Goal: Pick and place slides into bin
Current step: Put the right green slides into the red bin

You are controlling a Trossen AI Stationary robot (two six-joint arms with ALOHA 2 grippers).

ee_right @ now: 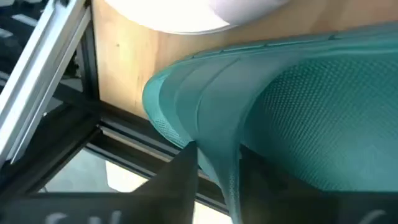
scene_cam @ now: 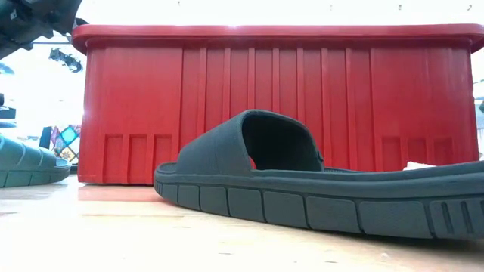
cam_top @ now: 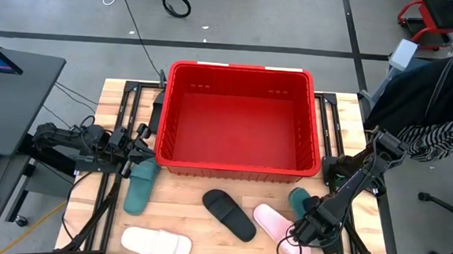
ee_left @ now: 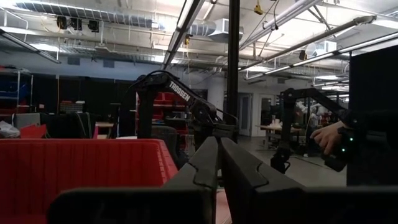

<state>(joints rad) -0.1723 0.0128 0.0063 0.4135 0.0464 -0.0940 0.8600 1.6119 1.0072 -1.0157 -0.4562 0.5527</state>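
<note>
Overhead light glares whitely above the bin (scene_cam: 272, 34); foreground blurred.

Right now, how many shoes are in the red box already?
None yet: the red bin looks empty. The right gripper is pinching the edge of a teal sandal at the table's right side. Still on the table: another teal sandal, a black one and two pale ones. The left gripper, shut, waits beside the bin.

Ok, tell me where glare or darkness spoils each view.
Low view: the backdrop above the bin is blown out white, while the black slide reads clearly. Left wrist view: dim room, the left gripper nearly a silhouette. Right wrist view: evenly lit teal slide. High view: even light.
</note>
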